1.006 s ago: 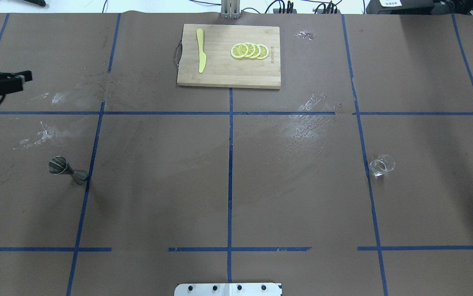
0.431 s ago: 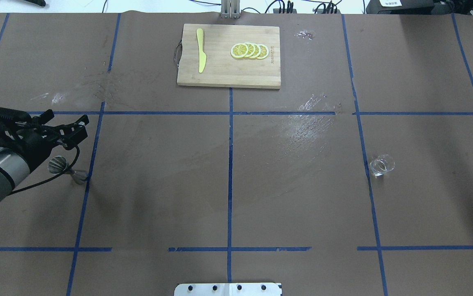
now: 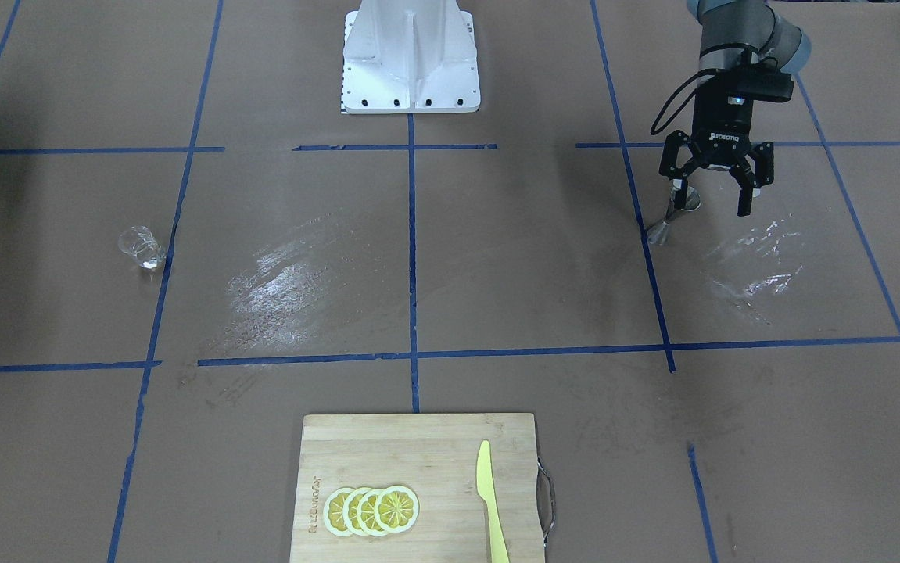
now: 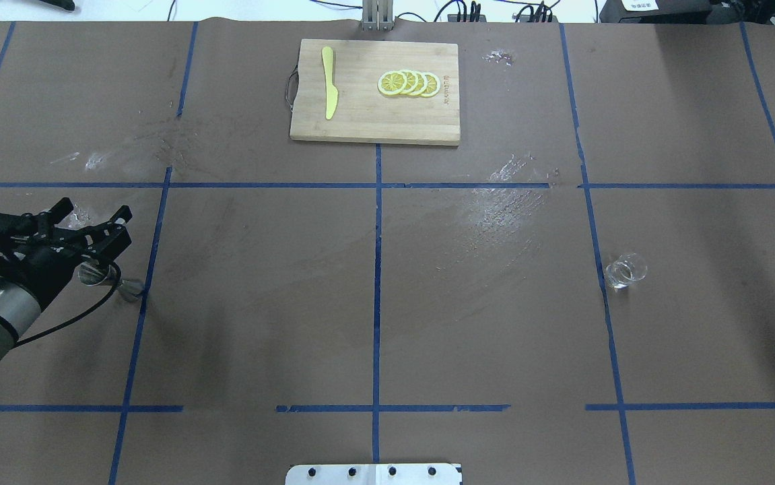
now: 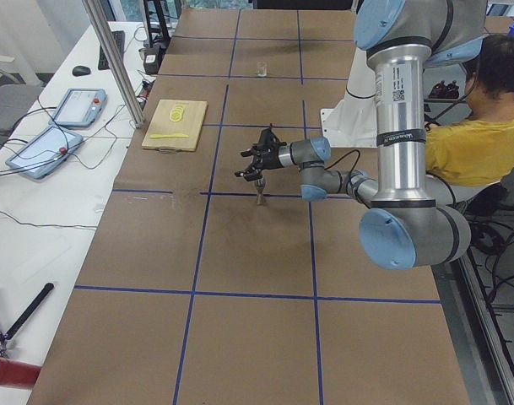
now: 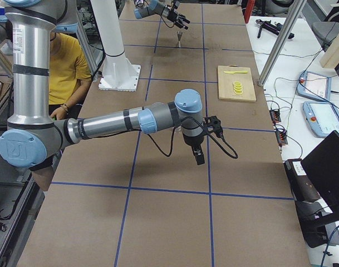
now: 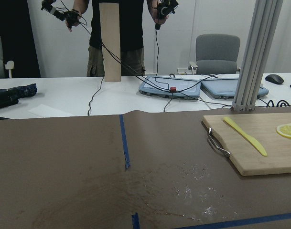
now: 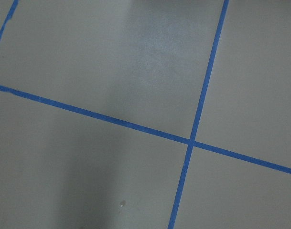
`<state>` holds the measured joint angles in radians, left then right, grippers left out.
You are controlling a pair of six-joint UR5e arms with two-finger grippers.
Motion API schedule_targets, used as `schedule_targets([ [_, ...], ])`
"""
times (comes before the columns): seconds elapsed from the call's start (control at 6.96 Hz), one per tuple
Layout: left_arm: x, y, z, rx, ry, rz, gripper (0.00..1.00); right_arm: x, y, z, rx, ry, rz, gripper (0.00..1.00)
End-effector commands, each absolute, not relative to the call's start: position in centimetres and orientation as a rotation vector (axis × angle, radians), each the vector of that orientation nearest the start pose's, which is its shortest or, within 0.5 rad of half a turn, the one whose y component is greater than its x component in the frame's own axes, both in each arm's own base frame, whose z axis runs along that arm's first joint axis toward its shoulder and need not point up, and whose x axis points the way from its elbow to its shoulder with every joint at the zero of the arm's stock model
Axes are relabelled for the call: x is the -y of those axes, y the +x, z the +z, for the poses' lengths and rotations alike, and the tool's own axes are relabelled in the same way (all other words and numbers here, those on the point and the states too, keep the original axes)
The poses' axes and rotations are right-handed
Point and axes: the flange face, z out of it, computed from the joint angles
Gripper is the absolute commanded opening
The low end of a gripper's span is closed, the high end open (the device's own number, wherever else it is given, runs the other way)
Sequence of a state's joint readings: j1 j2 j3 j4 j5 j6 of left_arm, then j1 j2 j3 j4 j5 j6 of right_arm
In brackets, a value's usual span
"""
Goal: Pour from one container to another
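The metal jigger (image 4: 128, 288) stands upright at the table's left side, on a blue tape line; it also shows in the front view (image 3: 675, 211). My left gripper (image 4: 93, 210) hovers open just above its upper cup, fingers (image 3: 745, 205) spread to either side, touching nothing. The small clear glass (image 4: 625, 271) stands alone at the far right, also seen in the front view (image 3: 141, 247). My right gripper (image 6: 198, 153) appears only in the right side view, hanging over bare table away from the glass; it is open.
A wooden cutting board (image 4: 374, 131) with lemon slices (image 4: 409, 83) and a yellow knife (image 4: 328, 91) lies at the far middle. Wet smears (image 4: 501, 209) mark the brown mat. The robot's base plate (image 3: 410, 59) sits at the near edge. A person (image 5: 484, 135) sits beside the table.
My left arm swung in from the table's left edge to above the jigger, then drew slightly back toward the left. The jigger and the glass have stayed put.
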<state>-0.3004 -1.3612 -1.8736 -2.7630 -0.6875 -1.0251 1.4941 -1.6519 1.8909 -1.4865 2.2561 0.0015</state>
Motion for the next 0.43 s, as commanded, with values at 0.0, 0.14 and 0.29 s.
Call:
schedule_targets([
  [0.0,29.4,32.2,49.2,-0.752,1.224,-0.390,1.00,47.0,3.4,53.5,0.692,0.284,-0.183,1.00],
  [0.14,28.5,33.0,49.2,-0.775,1.221,-0.408,1.00,47.0,3.4,53.5,0.692,0.284,-0.183,1.00],
  [0.29,28.1,33.6,49.7,-0.770,1.228,-0.419,1.00,47.0,3.4,53.5,0.692,0.284,-0.183,1.00],
])
